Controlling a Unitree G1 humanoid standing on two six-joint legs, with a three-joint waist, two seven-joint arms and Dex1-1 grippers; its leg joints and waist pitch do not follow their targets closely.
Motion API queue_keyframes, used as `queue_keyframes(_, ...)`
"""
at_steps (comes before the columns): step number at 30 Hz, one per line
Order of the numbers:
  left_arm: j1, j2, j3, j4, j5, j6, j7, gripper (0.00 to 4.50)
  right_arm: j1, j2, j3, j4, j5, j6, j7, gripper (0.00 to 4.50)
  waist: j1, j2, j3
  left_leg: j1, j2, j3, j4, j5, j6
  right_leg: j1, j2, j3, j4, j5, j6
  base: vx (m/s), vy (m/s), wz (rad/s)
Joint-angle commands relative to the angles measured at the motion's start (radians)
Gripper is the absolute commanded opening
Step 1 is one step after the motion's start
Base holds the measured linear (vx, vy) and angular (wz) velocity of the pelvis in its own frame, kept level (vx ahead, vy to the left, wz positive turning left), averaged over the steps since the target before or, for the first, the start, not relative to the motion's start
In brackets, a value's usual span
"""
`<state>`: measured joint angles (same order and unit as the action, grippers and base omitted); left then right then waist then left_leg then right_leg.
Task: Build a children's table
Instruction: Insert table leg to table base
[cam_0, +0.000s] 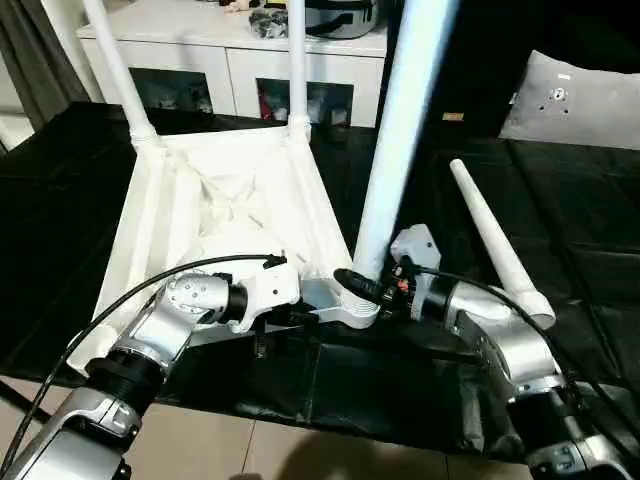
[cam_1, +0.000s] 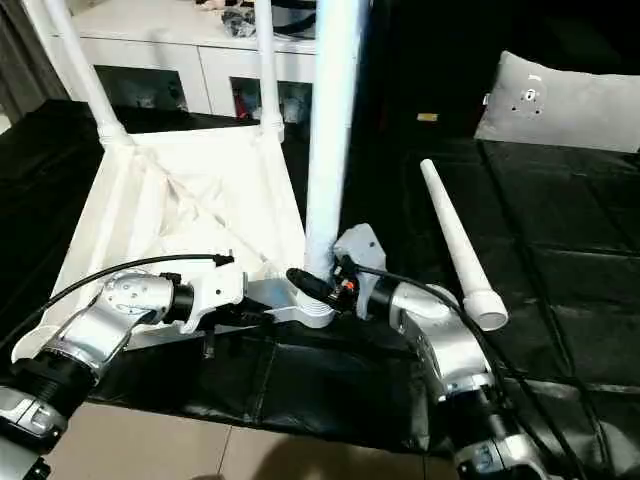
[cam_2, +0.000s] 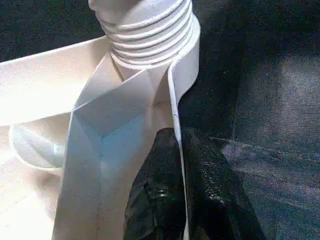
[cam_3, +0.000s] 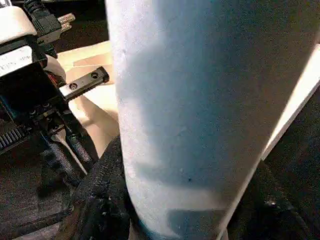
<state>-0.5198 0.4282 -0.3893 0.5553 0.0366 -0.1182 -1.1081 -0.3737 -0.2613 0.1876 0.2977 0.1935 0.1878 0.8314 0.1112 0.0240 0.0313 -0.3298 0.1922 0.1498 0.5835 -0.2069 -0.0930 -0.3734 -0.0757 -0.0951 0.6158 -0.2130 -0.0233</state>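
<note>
The upright leg (cam_0: 400, 140) in the near corner runs out of the top of the head views, so its tip is cut off, and so are the two far legs (cam_0: 118, 68). The table top (cam_0: 215, 215) lies upside down on the black worktop (cam_0: 560, 230), ribbed underside up, one near corner hidden behind the left forearm. From the head, the left pincer (cam_0: 300, 312) is tucked low and hard to read; its wrist camera shows the black fingers (cam_2: 160, 195) closed on the thin white rim just beside the threaded socket. The right pincer (cam_0: 362, 288) grips the upright leg near its base, its fingers either side in the right wrist view. A fourth leg (cam_0: 497, 245) lies loose on the worktop, to the right.
</note>
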Motion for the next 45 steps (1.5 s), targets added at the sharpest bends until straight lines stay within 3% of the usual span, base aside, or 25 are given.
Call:
queue_keyframes(1,-0.024,-0.013,-0.038,-0.014,0.019,-0.051,-0.052,0.0,0.042,-0.005,0.081,0.089,-0.053,0.096,0.013,1.91,-0.006,0.011,-0.037,-0.009,0.04,-0.007,-0.085,-0.274,0.0,0.039,-0.079,0.064,-0.094,-0.288,-0.148,0.0,0.0,0.0)
queue_keyframes(5,-0.033,-0.019,-0.041,-0.008,0.017,-0.059,-0.062,0.0,0.044,-0.003,0.085,0.076,-0.055,0.111,0.018,1.91,-0.005,0.012,-0.038,-0.009,0.04,-0.007,-0.086,-0.268,-0.001,0.04,-0.08,0.065,-0.095,-0.281,-0.146,0.0,0.0,0.0)
queue_keyframes(8,-0.064,-0.027,-0.042,0.026,0.023,-0.084,-0.072,0.0,0.056,-0.005,0.088,0.053,-0.041,0.147,0.027,1.91,-0.004,0.022,-0.038,-0.006,0.038,-0.007,-0.086,-0.269,-0.002,0.04,-0.077,0.064,-0.096,-0.274,-0.146,0.0,0.0,0.0)
queue_keyframes(10,-0.078,-0.031,-0.04,0.045,0.027,-0.093,-0.072,0.0,0.062,-0.008,0.089,0.041,-0.035,0.16,0.031,1.91,-0.004,0.017,-0.038,-0.007,0.039,-0.007,-0.087,-0.272,-0.002,0.04,-0.078,0.064,-0.097,-0.284,-0.144,0.0,0.0,0.0)
queue_keyframes(14,-0.103,-0.036,-0.036,0.081,0.032,-0.105,-0.073,0.0,0.07,-0.014,0.09,0.029,-0.036,0.173,0.027,1.91,-0.001,0.024,-0.038,-0.005,0.04,-0.007,-0.087,-0.274,-0.003,0.04,-0.078,0.064,-0.099,-0.281,-0.142,0.0,0.0,0.0)
queue_keyframes(17,-0.12,-0.039,-0.029,0.114,0.037,-0.119,-0.072,0.0,0.072,-0.014,0.088,0.025,-0.038,0.187,0.019,1.91,-0.001,0.023,-0.039,-0.006,0.041,-0.008,-0.089,-0.272,-0.005,0.041,-0.079,0.064,-0.097,-0.268,-0.145,0.0,0.0,0.0)
queue_keyframes(23,-0.089,-0.037,-0.004,0.08,0.011,-0.083,-0.066,0.0,0.063,0.007,0.067,0.033,-0.039,0.193,-0.024,1.91,-0.003,0.022,-0.036,-0.006,0.041,-0.008,-0.092,-0.279,-0.005,0.039,-0.082,0.064,-0.1,-0.306,-0.141,0.0,0.0,0.0)
queue_keyframes(29,0.045,-0.017,0.052,-0.109,-0.009,0.083,0.042,0.0,0.057,0.043,0.045,0.046,-0.05,0.164,-0.094,1.91,-0.014,0.022,-0.029,-0.003,0.043,-0.012,-0.099,-0.346,-0.013,0.031,-0.084,0.065,-0.109,-0.412,-0.121,0.0,0.0,0.0)
queue_keyframes(32,0.119,-0.016,0.073,-0.228,-0.001,0.18,0.106,0.0,0.057,0.06,0.035,0.048,-0.048,0.156,-0.117,1.91,-0.025,0.022,-0.029,-0.009,0.046,-0.015,-0.101,-0.345,-0.012,0.033,-0.085,0.066,-0.105,-0.399,-0.126,0.0,0.0,0.0)
queue_keyframes(33,0.155,-0.022,0.079,-0.293,0.005,0.23,0.136,0.0,0.056,0.067,0.032,0.048,-0.046,0.155,-0.125,1.91,-0.027,0.017,-0.028,-0.011,0.046,-0.014,-0.102,-0.337,-0.01,0.035,-0.083,0.066,-0.104,-0.39,-0.128,0.0,0.0,0.0)
queue_keyframes(36,0.249,-0.071,0.047,-0.517,0.023,0.386,0.193,0.0,0.049,0.085,0.028,0.05,-0.046,0.152,-0.148,1.91,-0.035,0.017,-0.028,-0.015,0.046,-0.011,-0.102,-0.299,0.007,0.036,-0.08,0.066,-0.103,-0.354,-0.138,0.0,0.0,0.0)
queue_keyframes(39,0.254,-0.086,0.026,-0.551,0.03,0.409,0.199,0.0,0.041,0.09,0.025,0.057,-0.046,0.149,-0.156,1.91,-0.035,0.013,-0.029,-0.012,0.04,-0.005,-0.097,-0.262,0.021,0.033,-0.076,0.066,-0.106,-0.338,-0.147,0.0,0.0,0.0)
queue_keyframes(42,0.237,-0.086,0.01,-0.534,0.061,0.407,0.21,0.0,0.029,0.095,0.021,0.064,-0.047,0.14,-0.159,1.91,-0.022,0.014,-0.031,-0.008,0.037,0.001,-0.093,-0.242,0.031,0.028,-0.072,0.066,-0.11,-0.314,-0.144,0.0,0.0,0.0)
queue_keyframes(45,0.233,-0.081,0.015,-0.526,0.071,0.419,0.226,0.0,0.035,0.095,0.019,0.051,-0.044,0.14,-0.159,1.91,-0.014,0.019,-0.033,-0.015,0.038,-0.002,-0.094,-0.212,0.027,0.036,-0.071,0.065,-0.103,-0.266,-0.137,0.0,0.0,0.0)
